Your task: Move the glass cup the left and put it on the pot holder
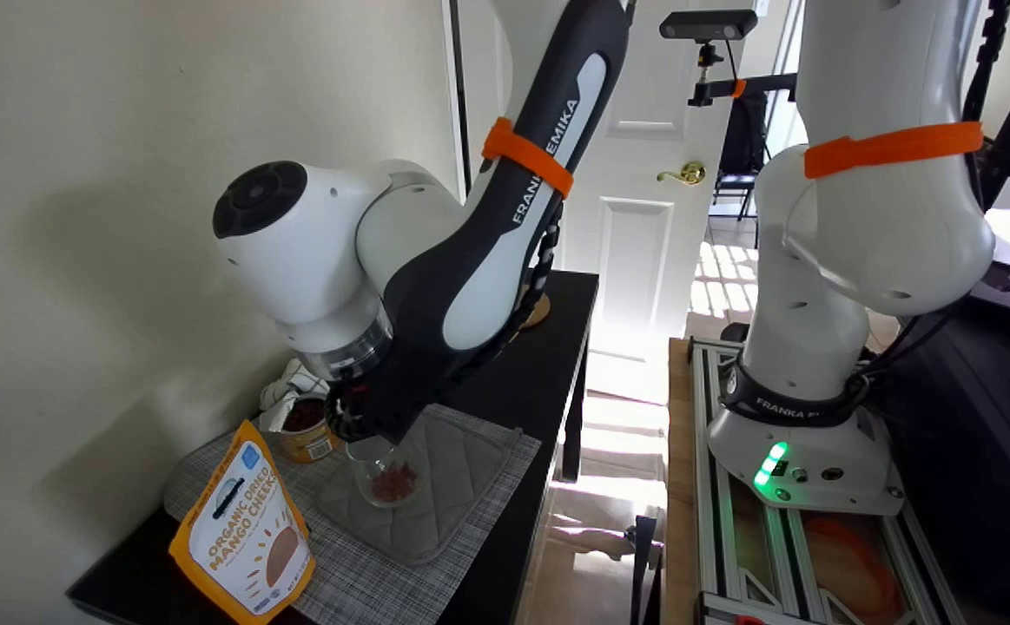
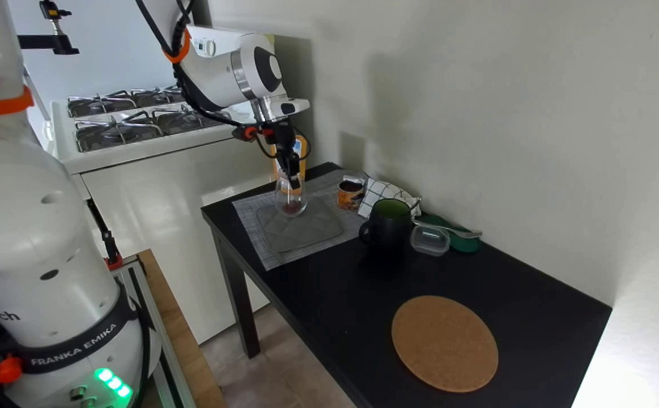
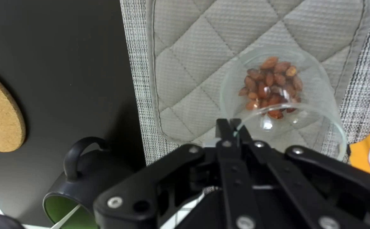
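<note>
Wrist view: the gripper (image 3: 231, 122) clamps the glass cup (image 3: 312, 93) by its rim; the pot holder (image 3: 204, 57) below is cut off, contact unclear. In an exterior view, the arm (image 2: 216, 75) bends downward.

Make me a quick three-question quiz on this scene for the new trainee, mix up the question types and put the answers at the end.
1. Short answer: What food is inside the glass cup?
2. True or false: The pincer is closed on the glass cup's wall, with the pot holder beneath the cup.
3. Multiple choice: The inside of the dark mug is A) white, B) green, C) red.

Key:
1. Brown nuts
2. True
3. B
</note>
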